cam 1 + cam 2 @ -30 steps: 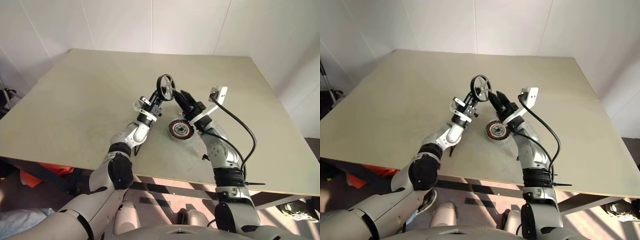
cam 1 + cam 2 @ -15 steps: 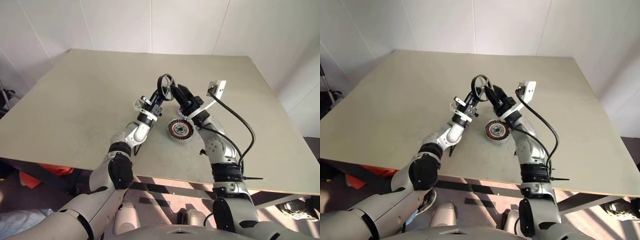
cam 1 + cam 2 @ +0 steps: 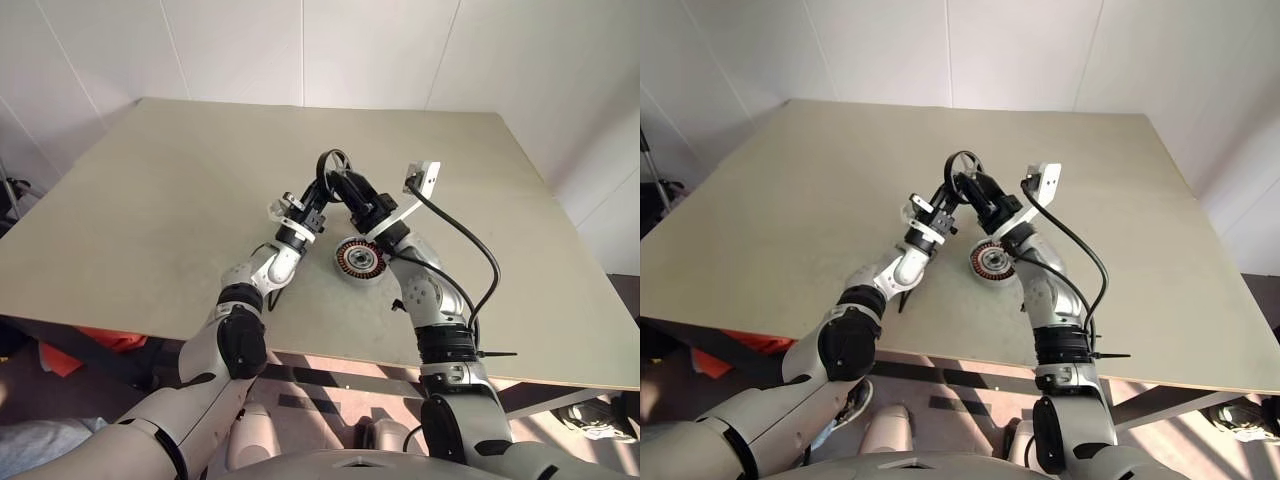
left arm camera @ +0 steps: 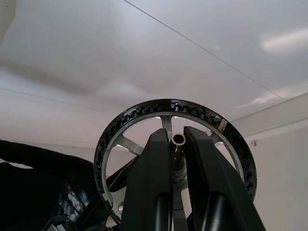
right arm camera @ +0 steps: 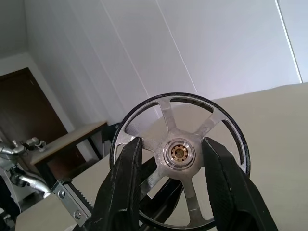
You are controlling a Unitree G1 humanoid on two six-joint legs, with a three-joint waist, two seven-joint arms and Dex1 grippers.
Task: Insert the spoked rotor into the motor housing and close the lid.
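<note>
Left tool [image 4: 177,159] is pinched narrow on the spoked rotor [image 5: 180,153] hub shaft, holding it up over the desk [image 3: 150,200] middle. Right tool [image 5: 173,159] straddles the hub part-open, probably for a handover; no firm grip visible. Motor housing [image 3: 360,259] sits below, windings up, towards the near edge, ready for insertion.

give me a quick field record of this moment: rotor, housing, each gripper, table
spoked rotor: held up above the table, upright on edge
motor housing: on the table, copper windings facing up, nothing inside
left gripper: shut on the rotor's centre shaft
right gripper: fingers straddling the rotor's hub, gaps showing on both sides
stage: rotor between the two grippers, not yet inserted
</note>
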